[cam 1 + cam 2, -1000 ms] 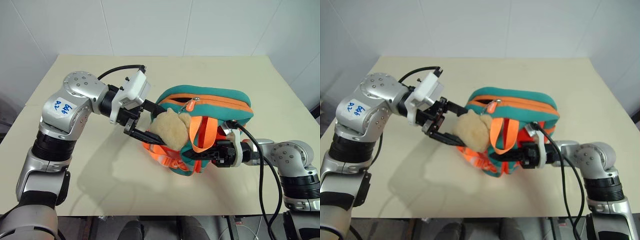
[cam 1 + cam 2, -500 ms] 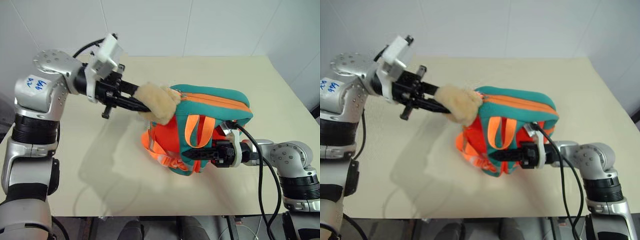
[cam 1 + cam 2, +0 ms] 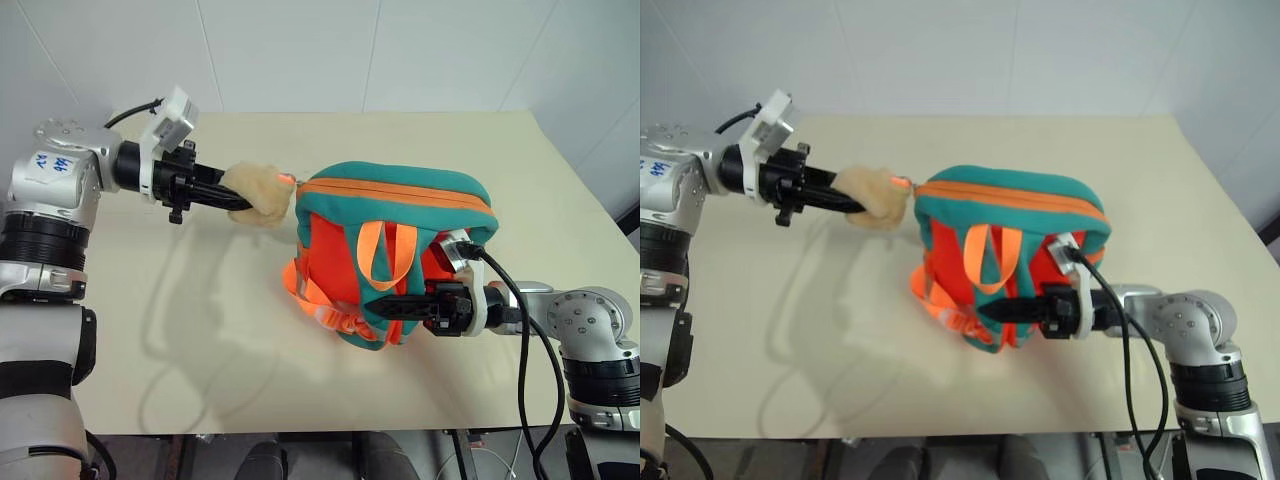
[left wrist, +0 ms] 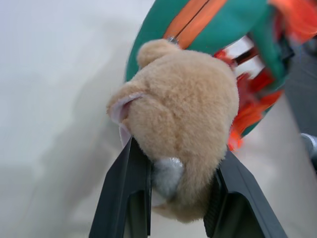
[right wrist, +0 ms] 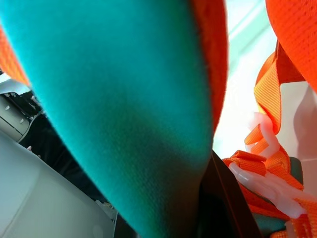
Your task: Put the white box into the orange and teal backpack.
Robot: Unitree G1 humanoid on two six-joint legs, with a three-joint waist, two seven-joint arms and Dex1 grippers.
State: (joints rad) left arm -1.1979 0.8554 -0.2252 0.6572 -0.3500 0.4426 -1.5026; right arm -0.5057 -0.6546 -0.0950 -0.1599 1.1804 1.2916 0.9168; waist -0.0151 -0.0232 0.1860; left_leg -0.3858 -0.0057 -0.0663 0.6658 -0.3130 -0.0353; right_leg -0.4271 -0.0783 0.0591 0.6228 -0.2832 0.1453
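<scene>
Left gripper pinching the tan plush toy, pulling away from the orange and teal backpack (zip line running left–right, seemingly closed) | backpack standing mid-table | right gripper clamping a teal strap | white box lying out of sight.

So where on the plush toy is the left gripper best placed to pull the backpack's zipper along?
Probably where it is now: the left gripper clamps the plush toy across its soft body, coming from the side away from the backpack. The toy hangs off the end of the orange zipper line, so a pull along that line looks cleanest. The right gripper is shut on a teal strap.
</scene>
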